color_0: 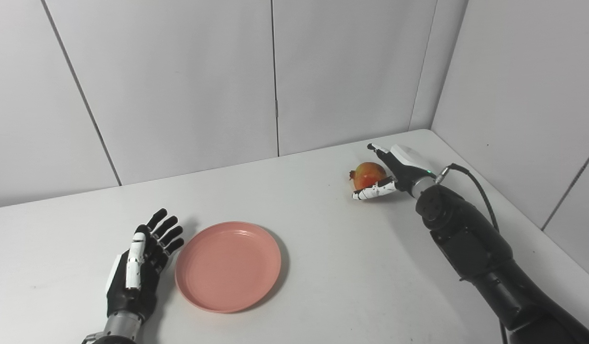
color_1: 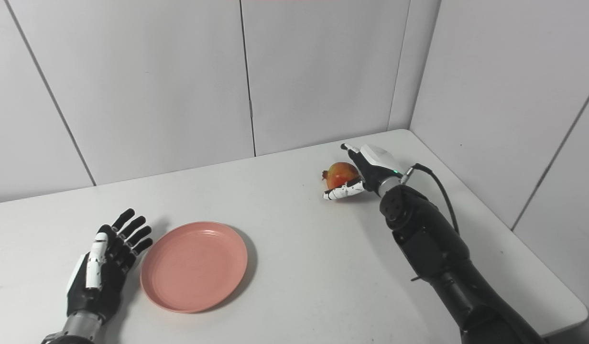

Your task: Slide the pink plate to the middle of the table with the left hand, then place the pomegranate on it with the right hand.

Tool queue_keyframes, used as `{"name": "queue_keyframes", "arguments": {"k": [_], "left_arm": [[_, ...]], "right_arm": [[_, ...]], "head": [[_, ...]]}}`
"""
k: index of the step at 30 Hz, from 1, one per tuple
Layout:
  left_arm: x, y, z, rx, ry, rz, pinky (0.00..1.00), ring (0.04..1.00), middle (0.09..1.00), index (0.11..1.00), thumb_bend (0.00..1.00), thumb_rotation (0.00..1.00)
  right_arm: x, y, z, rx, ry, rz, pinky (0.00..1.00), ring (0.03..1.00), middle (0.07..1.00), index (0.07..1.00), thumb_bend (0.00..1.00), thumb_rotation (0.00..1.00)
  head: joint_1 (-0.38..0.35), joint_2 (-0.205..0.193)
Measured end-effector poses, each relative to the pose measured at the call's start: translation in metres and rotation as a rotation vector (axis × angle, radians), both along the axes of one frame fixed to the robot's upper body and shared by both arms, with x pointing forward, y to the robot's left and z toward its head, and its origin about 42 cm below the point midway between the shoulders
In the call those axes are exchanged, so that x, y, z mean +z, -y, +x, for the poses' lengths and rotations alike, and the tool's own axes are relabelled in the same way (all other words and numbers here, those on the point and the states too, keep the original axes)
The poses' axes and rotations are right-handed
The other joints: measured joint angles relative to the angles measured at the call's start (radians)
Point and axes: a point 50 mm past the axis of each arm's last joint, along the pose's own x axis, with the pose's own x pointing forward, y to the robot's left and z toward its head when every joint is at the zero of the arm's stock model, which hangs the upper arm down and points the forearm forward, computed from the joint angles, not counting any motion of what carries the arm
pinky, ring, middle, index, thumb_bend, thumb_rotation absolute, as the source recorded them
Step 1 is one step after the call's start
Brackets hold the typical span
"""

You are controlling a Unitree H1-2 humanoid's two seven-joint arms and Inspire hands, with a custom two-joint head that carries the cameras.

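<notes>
The pink plate (color_0: 227,266) lies flat on the white table (color_0: 323,267), left of the middle and near the front. My left hand (color_0: 141,260) rests open just off the plate's left rim, fingers spread and pointing away from me. The red-orange pomegranate (color_0: 368,174) sits at the back right of the table. My right hand (color_0: 399,169) is cupped around its right side, open. Its thumb lies along the near side and a finger reaches over the far side. I see no firm grip on the fruit.
White wall panels (color_0: 275,71) close off the table at the back and on the right. The table's right edge (color_1: 538,248) runs close past my right arm (color_1: 433,248).
</notes>
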Motion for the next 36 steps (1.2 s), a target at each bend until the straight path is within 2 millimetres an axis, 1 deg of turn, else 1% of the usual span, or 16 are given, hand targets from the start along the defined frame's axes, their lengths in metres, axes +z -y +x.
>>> {"name": "queue_keyframes", "arguments": {"k": [4, 11, 16, 20, 22, 26, 30, 34, 35, 36], "left_arm": [[0.0, 0.001, 0.0, -0.002, 0.0, 0.0, 0.83, 0.844, 0.856, 0.843, 0.39, 1.0], [0.0, 0.001, 0.0, 0.001, 0.0, -0.002, 0.83, 0.844, 0.859, 0.847, 0.38, 1.0], [0.0, 0.001, 0.0, 0.002, 0.0, -0.001, 0.83, 0.839, 0.852, 0.841, 0.38, 1.0], [0.0, 0.002, 0.0, 0.004, 0.0, 0.0, 0.83, 0.837, 0.85, 0.84, 0.38, 1.0], [0.0, 0.002, 0.0, 0.007, 0.0, 0.0, 0.83, 0.836, 0.85, 0.84, 0.38, 1.0], [0.001, 0.003, 0.0, 0.01, -0.001, 0.001, 0.83, 0.834, 0.849, 0.841, 0.38, 1.0], [0.001, 0.003, 0.0, 0.011, -0.001, 0.002, 0.83, 0.836, 0.85, 0.844, 0.38, 1.0], [0.001, 0.003, 0.0, 0.012, -0.002, 0.003, 0.83, 0.839, 0.853, 0.847, 0.38, 1.0], [0.001, 0.004, 0.0, 0.011, -0.001, 0.003, 0.83, 0.839, 0.853, 0.846, 0.39, 1.0], [0.001, 0.004, 0.0, 0.01, -0.001, 0.003, 0.83, 0.839, 0.853, 0.846, 0.39, 1.0]], "right_arm": [[0.001, 0.0, 0.004, 0.006, 0.01, -0.003, 0.81, 0.898, 0.929, 0.922, 0.99, 0.29], [-0.007, 0.005, 0.007, -0.004, -0.011, -0.011, 0.81, 0.897, 0.927, 0.919, 0.99, 0.28], [-0.008, 0.004, 0.012, 0.001, -0.019, -0.02, 0.81, 0.894, 0.924, 0.914, 0.98, 0.29], [-0.004, 0.001, 0.018, 0.007, -0.014, -0.032, 0.79, 0.877, 0.909, 0.895, 0.92, 0.26], [-0.004, 0.0, 0.02, 0.005, -0.017, -0.034, 0.77, 0.843, 0.873, 0.858, 0.86, 0.22], [-0.003, -0.004, 0.023, 0.02, -0.024, -0.038, 0.71, 0.782, 0.819, 0.803, 0.76, 0.2], [-0.007, -0.007, 0.025, 0.039, -0.065, -0.037, 0.64, 0.689, 0.728, 0.694, 0.63, 0.18], [-0.004, -0.009, 0.034, 0.042, -0.087, -0.048, 0.59, 0.647, 0.677, 0.638, 0.57, 0.15], [-0.003, -0.009, 0.036, 0.043, -0.09, -0.056, 0.56, 0.614, 0.641, 0.606, 0.54, 0.11], [-0.002, -0.01, 0.038, 0.044, -0.093, -0.065, 0.55, 0.602, 0.628, 0.595, 0.53, 0.09]], "head": [[0.002, 0.002], [0.008, 0.0], [0.008, 0.0], [0.014, 0.005], [0.014, 0.005], [0.014, 0.006], [0.017, 0.006], [0.02, 0.008], [0.02, 0.008], [0.02, 0.008]]}}
